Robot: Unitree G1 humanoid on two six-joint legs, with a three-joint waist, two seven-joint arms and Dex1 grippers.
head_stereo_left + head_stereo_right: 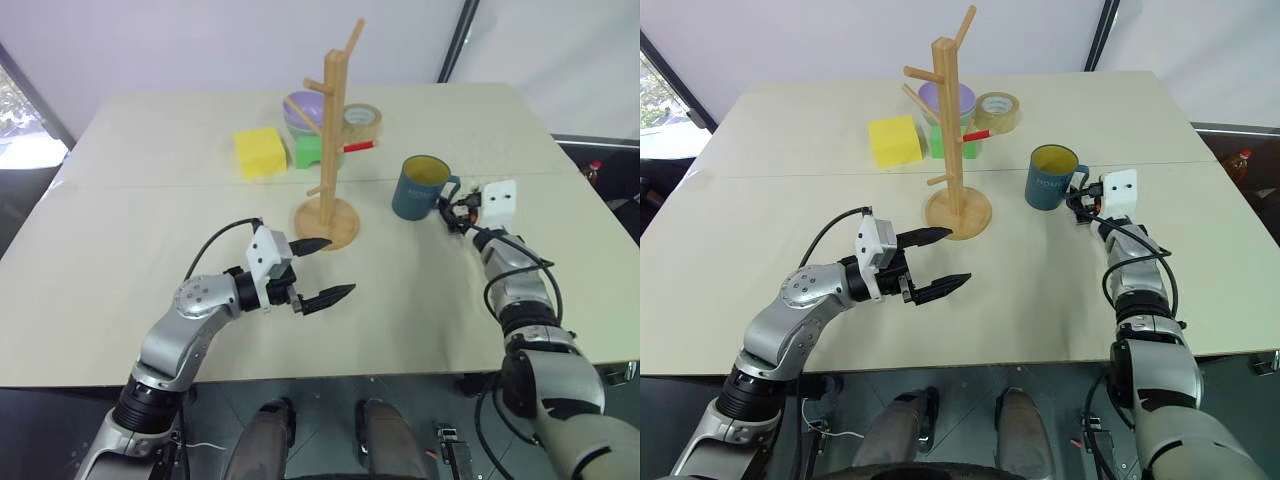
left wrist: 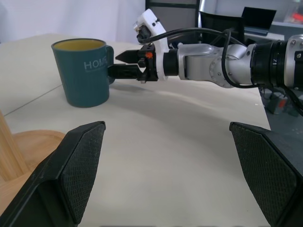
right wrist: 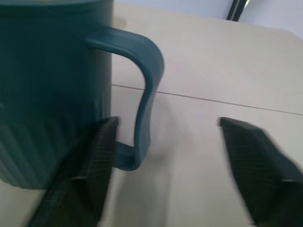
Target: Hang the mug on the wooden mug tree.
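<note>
A pale beige table (image 1: 120, 300) fills the scene, with white wall panels behind it and a faint seam running across the top from side to side.

Nearest you, the left gripper (image 1: 322, 270) hangs level above the bare tabletop with its two black fingers spread wide apart and nothing between them. It points across toward your right, so its wrist view looks straight at the mug; read it as a parked, waiting hand kept out of the working lane.

Farther out on your right, the right gripper (image 1: 1077, 202) has reached the mug (image 1: 1047, 178). Its fingers are apart and straddle the loop handle, one pad (image 3: 90, 156) slipped into the gap between handle and mug wall, the other pad (image 3: 255, 161) outside it. The pictures do not show the pads pressing on the handle yet, so treat this as a grasp being set, not one made. Taking the handle keeps the mug upright on the table, yellow-green interior showing.

Just beside the mug, toward your left, stands the wooden mug tree (image 1: 330, 150) on its round base, pegs angled upward and all bare.

Beyond it lie a yellow block (image 1: 259, 152), a green block (image 1: 308, 152), a purple bowl (image 1: 298, 110) and a roll of tape (image 1: 362, 120), well clear of the lift path.
</note>
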